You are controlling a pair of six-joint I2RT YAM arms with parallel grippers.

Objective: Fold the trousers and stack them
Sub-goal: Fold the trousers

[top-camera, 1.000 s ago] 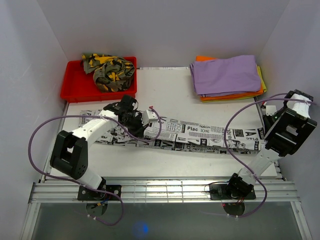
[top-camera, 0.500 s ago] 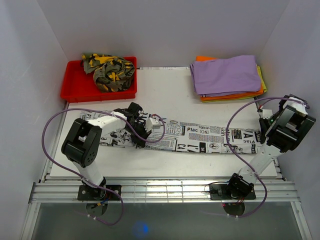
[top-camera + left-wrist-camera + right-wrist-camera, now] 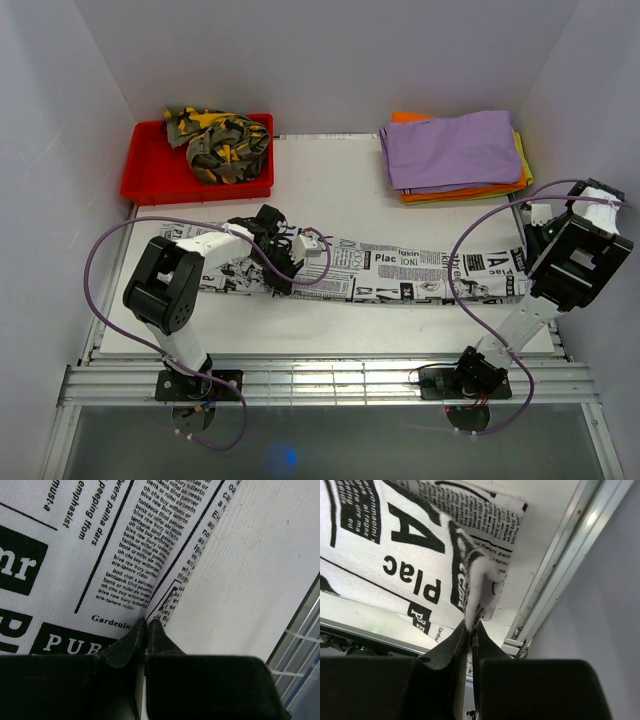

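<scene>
**Holding newsprint trousers lengthwise, one pincer at the right end, one inward of the left**

1. Red tray point(image 3: 150, 182), upper left of the top view. It holds a crumpled camouflage garment point(image 3: 222, 142), unfolded and untouched. It sits apart from the work and probably waits its turn.

2. Left pincer point(image 3: 283, 264), centre left of the top view. The left wrist view shows it point(image 3: 147, 624) closed on the near edge of the trousers, with a fold of cloth nipped between the tips. The grip sits inward of the garment's left end, so a short length lies flat beyond it towards the frame's left.

3. Trousers point(image 3: 400, 273), black-and-white newsprint pattern. They lie as a long narrow strip across the middle of the surface point(image 3: 330, 185). The strip looks already doubled lengthwise and appears drawn out between the two grips, which would keep it smooth for a crosswise fold.

4. Folded stack point(image 3: 455, 152), upper right of the top view, purple on top with orange and yellow beneath. It stands well apart from the strip and is the likely destination.

5. Right pincer point(image 3: 528, 243), far right of the top view. The right wrist view shows it point(image 3: 469, 625) closed on a bunched corner of the trousers point(image 3: 390, 555), lifted slightly off the surface.

6. Clearance. Bare surface lies above the strip and a narrower band lies below it. On the right, the metal edge rail point(image 3: 555, 562) and the wall sit just beside the grip, so the open room for moving is towards the frame's left and centre.
</scene>
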